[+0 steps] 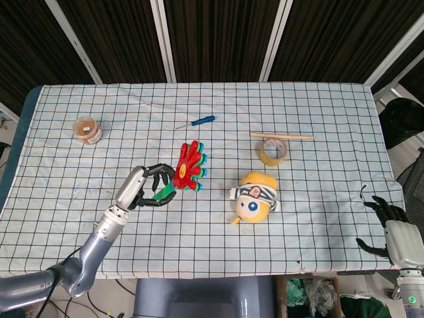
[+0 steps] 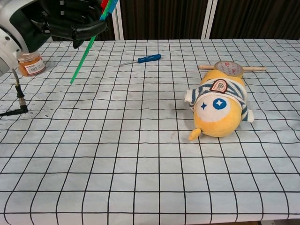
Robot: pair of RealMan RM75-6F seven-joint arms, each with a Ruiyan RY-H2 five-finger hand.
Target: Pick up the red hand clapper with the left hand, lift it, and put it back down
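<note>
One left hand [image 1: 142, 189] wraps the green handle of the red hand clapper [image 1: 188, 167], held clear above the checked bench [image 1: 318, 112]. The toy looks light, thin, stiff plastic; its handle seems the surest hold. The right hand [image 1: 391, 228] idles, fingers apart.

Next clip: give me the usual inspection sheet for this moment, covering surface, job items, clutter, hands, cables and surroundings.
Surface: table under a white cloth with a black grid, lightly wrinkled.
Job's things: red hand clapper lifted clear of the cloth, its green handle slanting down from the hand.
Clutter: blue-handled screwdriver, small jar, tape roll beside a wooden stick, yellow plush toy.
Hands: left hand grips the clapper's handle; right hand sits off the table's right edge, holding nothing.
Cables: black cable attached to the left arm.
Surroundings: dark panels with pale posts behind the table.
</note>
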